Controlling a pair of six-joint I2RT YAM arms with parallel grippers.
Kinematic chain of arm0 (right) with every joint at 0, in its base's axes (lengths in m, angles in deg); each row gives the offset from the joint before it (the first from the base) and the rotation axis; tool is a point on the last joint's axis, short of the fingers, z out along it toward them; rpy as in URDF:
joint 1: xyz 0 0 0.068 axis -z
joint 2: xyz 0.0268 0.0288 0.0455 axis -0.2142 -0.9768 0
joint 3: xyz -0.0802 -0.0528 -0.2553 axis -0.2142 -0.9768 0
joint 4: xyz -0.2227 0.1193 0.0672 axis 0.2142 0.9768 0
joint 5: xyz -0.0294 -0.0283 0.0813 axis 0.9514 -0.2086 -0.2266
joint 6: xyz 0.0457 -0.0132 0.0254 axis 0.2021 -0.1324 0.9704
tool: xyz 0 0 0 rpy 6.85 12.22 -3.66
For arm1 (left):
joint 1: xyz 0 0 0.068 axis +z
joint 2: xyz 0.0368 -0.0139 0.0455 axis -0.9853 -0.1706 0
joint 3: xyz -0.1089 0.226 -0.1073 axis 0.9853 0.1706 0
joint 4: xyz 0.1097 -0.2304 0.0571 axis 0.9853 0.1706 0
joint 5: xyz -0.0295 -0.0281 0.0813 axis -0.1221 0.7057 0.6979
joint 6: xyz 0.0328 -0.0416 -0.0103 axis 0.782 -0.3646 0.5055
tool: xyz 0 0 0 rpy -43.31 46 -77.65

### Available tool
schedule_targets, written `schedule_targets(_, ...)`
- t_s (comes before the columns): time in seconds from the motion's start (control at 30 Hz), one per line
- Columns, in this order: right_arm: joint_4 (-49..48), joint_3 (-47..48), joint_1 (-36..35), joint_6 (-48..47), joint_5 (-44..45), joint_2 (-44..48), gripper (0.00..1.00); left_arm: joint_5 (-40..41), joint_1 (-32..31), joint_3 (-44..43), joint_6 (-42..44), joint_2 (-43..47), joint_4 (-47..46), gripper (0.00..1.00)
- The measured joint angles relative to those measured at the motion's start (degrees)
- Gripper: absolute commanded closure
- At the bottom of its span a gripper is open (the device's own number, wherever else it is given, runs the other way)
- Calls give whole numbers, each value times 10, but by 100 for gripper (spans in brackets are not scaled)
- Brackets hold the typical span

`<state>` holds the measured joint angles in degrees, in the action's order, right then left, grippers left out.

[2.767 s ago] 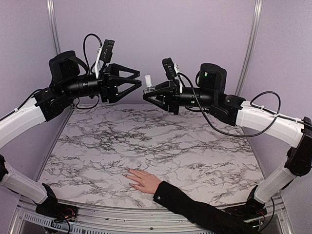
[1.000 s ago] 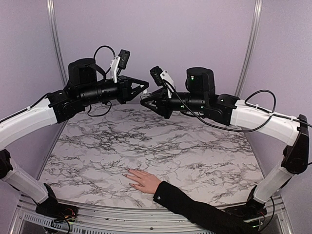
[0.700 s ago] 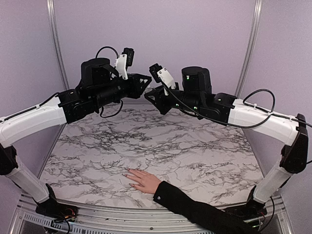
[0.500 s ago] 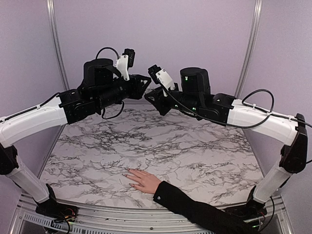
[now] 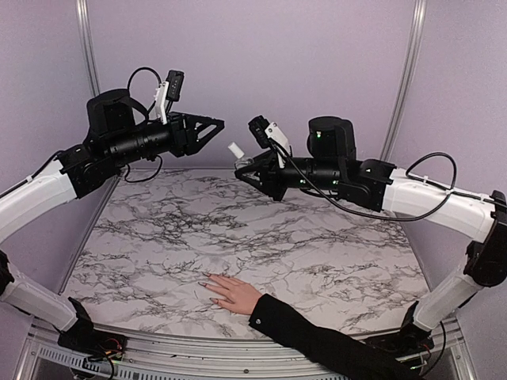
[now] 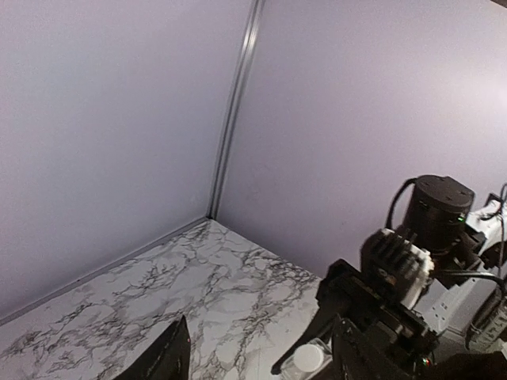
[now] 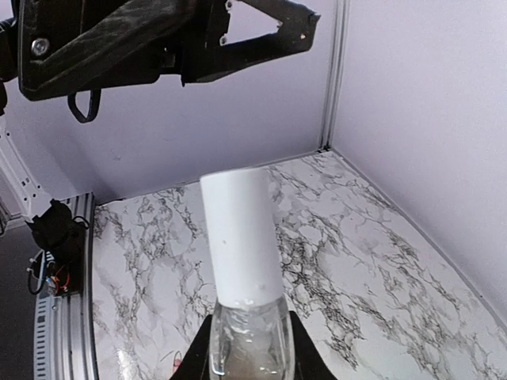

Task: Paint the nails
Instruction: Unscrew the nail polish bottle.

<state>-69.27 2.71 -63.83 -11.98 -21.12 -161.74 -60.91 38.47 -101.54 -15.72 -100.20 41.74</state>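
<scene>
Half a second back, had the left pincer [image 5: 212, 131] open close to the white cap [image 5: 236, 149] of the bottle [image 5: 242, 161]. Since then pulled it back left, well apart from the bottle. Left it empty, touching nothing. Saw the cap on the bottle in the overhead and right wrist views. Read that as a failed pull or a regrip between twists; couldn't tell which. Either way: no brush out, no painting started.

Kept the right pincer [image 5: 247, 168] clamped tight on the clear bottle body. Held it in the air over the far side of the table [image 5: 333, 237], cap tilted toward the left pincer.

Found the nails [image 5: 208, 283] on the hand [image 5: 234, 294], lying flat near the front edge of the table, pointing left, black sleeve [image 5: 317, 339] trailing right. Well apart from both pincers. Too small to judge for paint.
</scene>
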Motion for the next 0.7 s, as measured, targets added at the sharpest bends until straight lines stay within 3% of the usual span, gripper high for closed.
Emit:
schedule_targets(0.23, -36, -21, 9, 18, -104, 17, 100, -175, -2, 10, 19, 10, -25, 39)
schedule_targets(0.7, -49, -32, 9, 17, -180, 28, 100, -257, -2, -15, 80, 2, 54, 48)
